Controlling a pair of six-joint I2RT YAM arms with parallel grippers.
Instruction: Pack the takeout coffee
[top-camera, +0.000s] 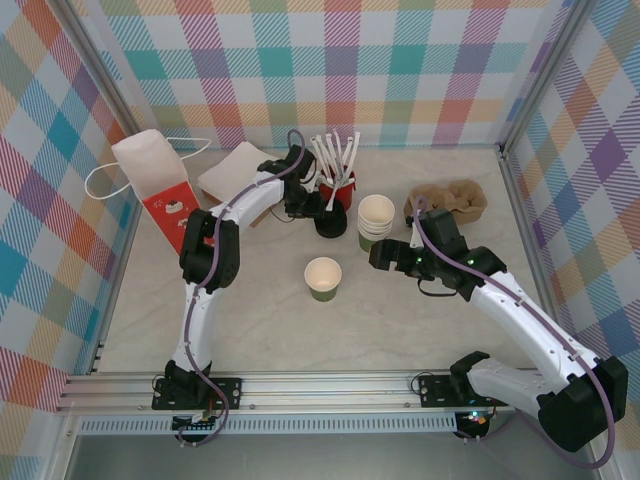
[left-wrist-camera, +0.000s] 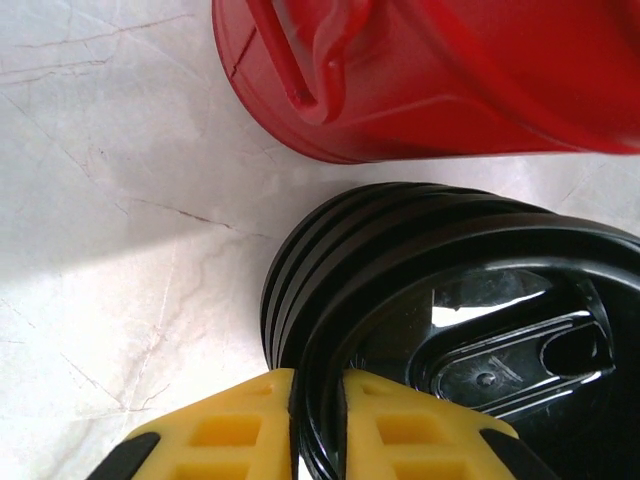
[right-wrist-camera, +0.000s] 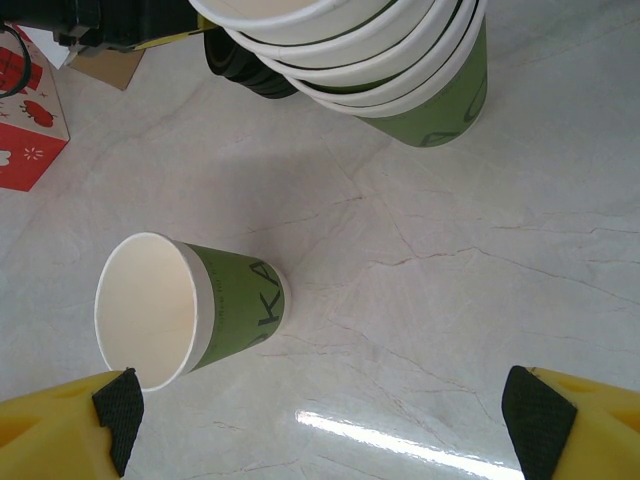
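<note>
Top view, centre: cup (top-camera: 323, 278) upright on table (top-camera: 260, 330), open and empty, set apart, likely for capping. Just right of it: right jaws released wide, hovering. Upper centre: left jaws clenched on rim of topmost black lid (left-wrist-camera: 480, 340), probably to lift it free. Spare cups (top-camera: 376, 222) nested at centre right. Bag (top-camera: 160, 185) upper left, contents hidden.

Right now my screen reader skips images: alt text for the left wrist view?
Yellow-fingered left gripper pinches the rim of the top black plastic lid in a stack, beside a red cup on a marble tabletop.
</note>
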